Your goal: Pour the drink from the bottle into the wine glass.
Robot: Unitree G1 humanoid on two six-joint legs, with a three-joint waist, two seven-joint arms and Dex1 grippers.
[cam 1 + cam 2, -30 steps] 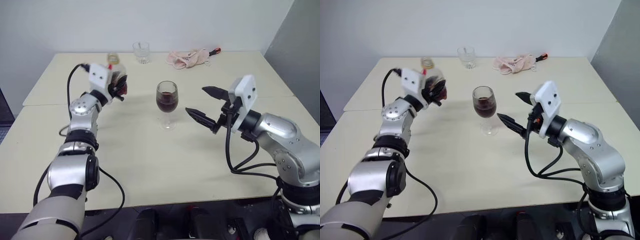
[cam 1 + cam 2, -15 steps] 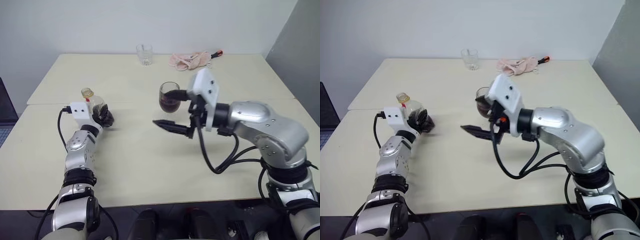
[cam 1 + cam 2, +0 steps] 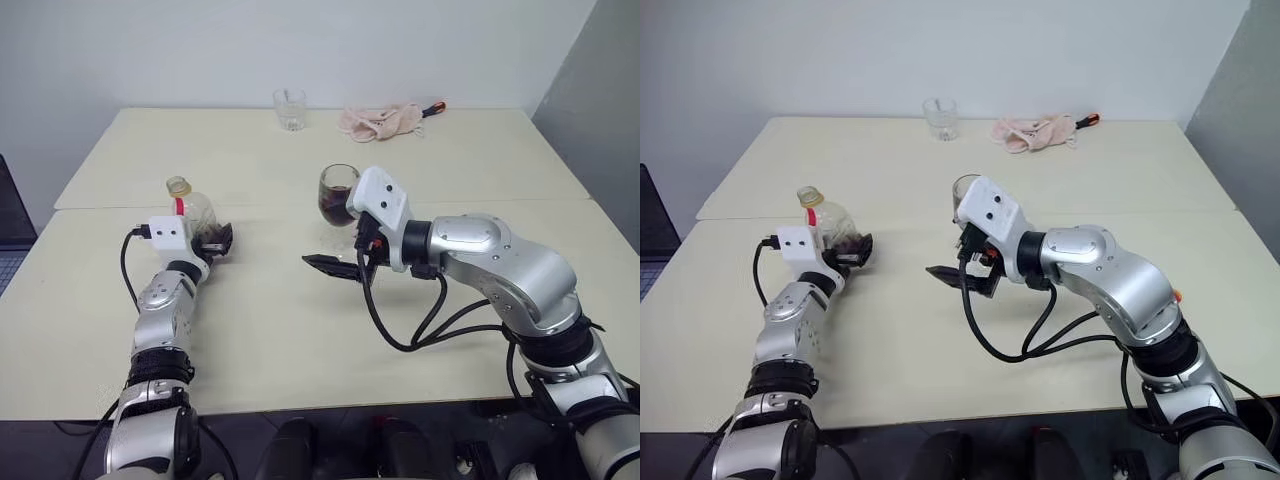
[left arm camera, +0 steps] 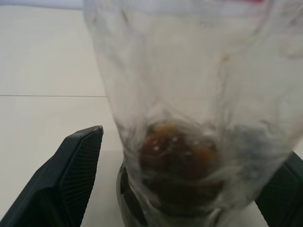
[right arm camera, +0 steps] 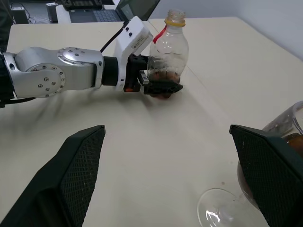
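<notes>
bottle [image 5: 169,49] upright; wine glass [image 5: 279,156] beside

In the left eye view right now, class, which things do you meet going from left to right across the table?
bottle → tumbler → wine glass → pink cloth

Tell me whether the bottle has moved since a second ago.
Yes. The bottle was held up level with the far tumbler; now it stands on the table, nearer the robot, between the left gripper's fingers.
</notes>
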